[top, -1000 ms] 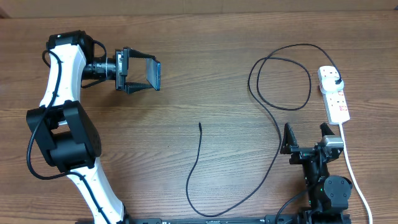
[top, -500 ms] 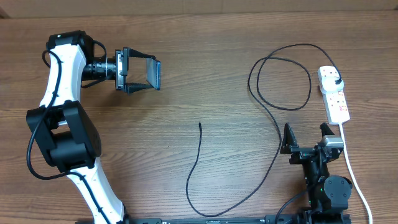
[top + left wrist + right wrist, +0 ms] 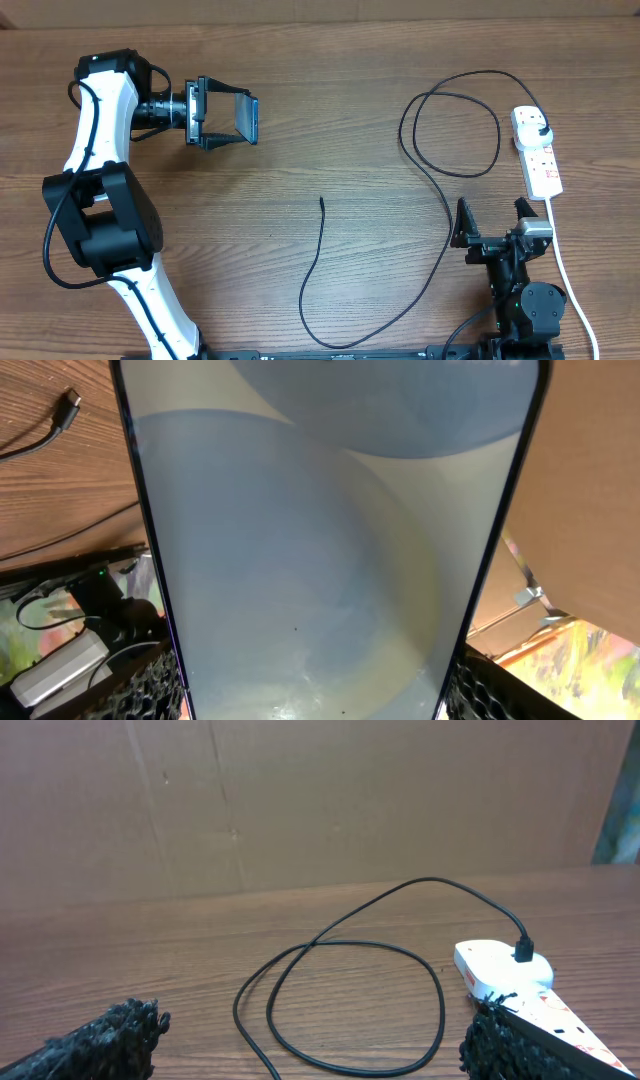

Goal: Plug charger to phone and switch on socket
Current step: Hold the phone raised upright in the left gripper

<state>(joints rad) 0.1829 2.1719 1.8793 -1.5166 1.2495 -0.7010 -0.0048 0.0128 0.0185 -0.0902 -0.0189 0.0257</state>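
Note:
My left gripper [image 3: 230,120] is shut on the phone [image 3: 249,119] and holds it on edge above the table at the far left. In the left wrist view the phone's pale blue screen [image 3: 330,540] fills the frame between the fingers. The charger's black cable [image 3: 440,190] loops at the right, its plug adapter [image 3: 540,127] sits in the white socket strip [image 3: 538,152], and its connector tip [image 3: 321,200] lies free at mid-table; the tip also shows in the left wrist view [image 3: 70,402]. My right gripper [image 3: 492,222] is open and empty, near the front right, beside the strip [image 3: 500,972].
The strip's thick white cord [image 3: 565,275] runs toward the front edge past my right arm's base [image 3: 525,305]. A brown cardboard wall [image 3: 320,800] stands behind the table. The cable loop [image 3: 340,1000] lies just ahead of my right fingers.

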